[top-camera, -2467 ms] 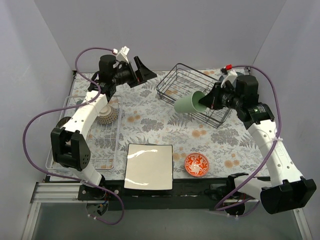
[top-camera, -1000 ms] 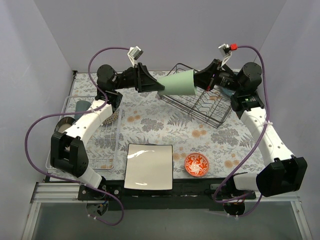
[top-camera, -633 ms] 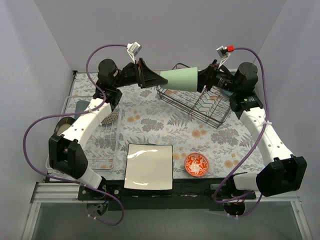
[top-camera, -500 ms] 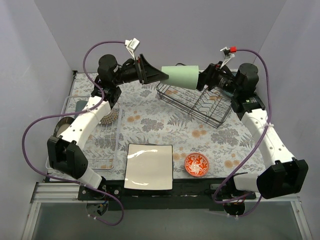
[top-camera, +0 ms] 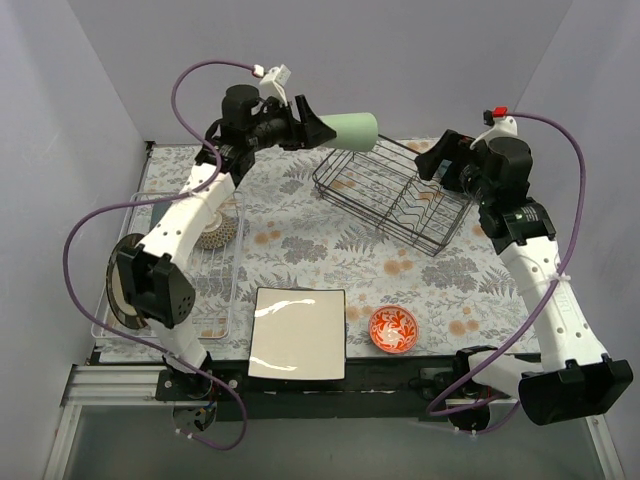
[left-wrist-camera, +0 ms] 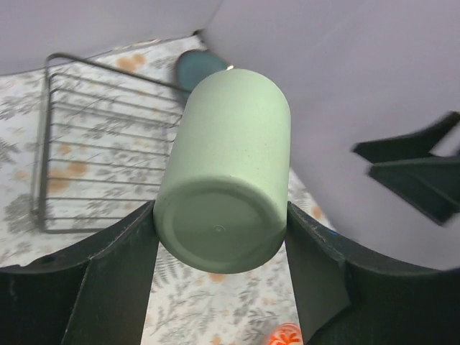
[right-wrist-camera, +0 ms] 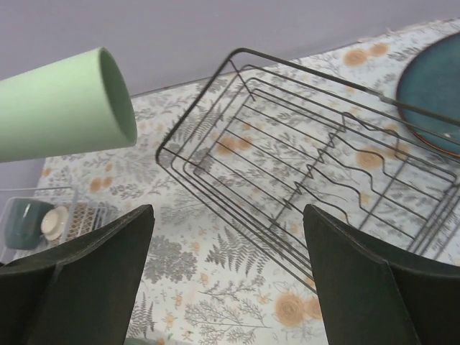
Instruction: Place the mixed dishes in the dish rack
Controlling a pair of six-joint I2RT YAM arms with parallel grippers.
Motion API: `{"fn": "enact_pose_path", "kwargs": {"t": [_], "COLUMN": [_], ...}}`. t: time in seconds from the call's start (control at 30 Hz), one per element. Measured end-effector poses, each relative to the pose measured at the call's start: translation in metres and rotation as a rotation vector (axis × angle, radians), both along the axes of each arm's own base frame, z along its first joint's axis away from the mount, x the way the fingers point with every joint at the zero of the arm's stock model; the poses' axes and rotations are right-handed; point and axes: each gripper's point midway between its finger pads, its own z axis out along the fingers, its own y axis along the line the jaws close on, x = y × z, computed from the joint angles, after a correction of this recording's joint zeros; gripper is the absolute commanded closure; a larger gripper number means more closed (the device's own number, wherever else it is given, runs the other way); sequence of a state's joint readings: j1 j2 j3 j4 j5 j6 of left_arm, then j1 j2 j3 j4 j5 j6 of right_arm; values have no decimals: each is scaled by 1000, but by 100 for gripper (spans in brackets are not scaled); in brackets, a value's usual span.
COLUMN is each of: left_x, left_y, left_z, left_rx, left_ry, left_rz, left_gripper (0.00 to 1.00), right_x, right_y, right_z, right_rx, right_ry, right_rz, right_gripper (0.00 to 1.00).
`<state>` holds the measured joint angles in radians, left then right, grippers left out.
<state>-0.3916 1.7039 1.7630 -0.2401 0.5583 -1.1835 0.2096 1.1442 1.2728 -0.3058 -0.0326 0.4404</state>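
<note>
Top external view has the pale green cup (top-camera: 347,131) lying sideways in the air over the far left corner of the dish rack (top-camera: 395,195), clear of its wires, with its mouth turned toward the right arm. The left gripper (top-camera: 318,128) holds it by the base end, and the left wrist view shows the cup (left-wrist-camera: 223,194) wedged between both black fingers (left-wrist-camera: 115,266), each pressed against its side. The right gripper (top-camera: 435,158) hangs over the rack's far right end, well apart from the cup; its fingers (right-wrist-camera: 79,273) are spread wide with nothing between them, and below them the right wrist view shows the rack's (right-wrist-camera: 309,180) bare wire floor and upright plate loops. A teal plate (right-wrist-camera: 431,93) lies on the table just past the rack. Near the front edge of the floral tablecloth (top-camera: 300,235) rest the large white square plate (top-camera: 298,333) and, just beside it, the small red-orange bowl (top-camera: 393,329). A pale wire tray (top-camera: 200,270) sits on the left
</note>
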Motion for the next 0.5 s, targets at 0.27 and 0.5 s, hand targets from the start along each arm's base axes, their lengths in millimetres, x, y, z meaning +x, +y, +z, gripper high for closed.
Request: {"fn": "enact_pose_path", "kwargs": {"t": [0.27, 0.5], "left_x": [65, 94], "left_y": [-16, -35], "left_z": [-100, -127], "left_rx": [307, 466], "left_ry": [76, 10], "left_rz": [155, 212], "left_gripper": [100, 100], "right_x": [-15, -24], "right_y": [-26, -35], "right_z": [-12, -27], "right_rx": [-68, -88], "right_ry": [44, 77], "right_rz": [-112, -147], "right_gripper": [10, 12]}}
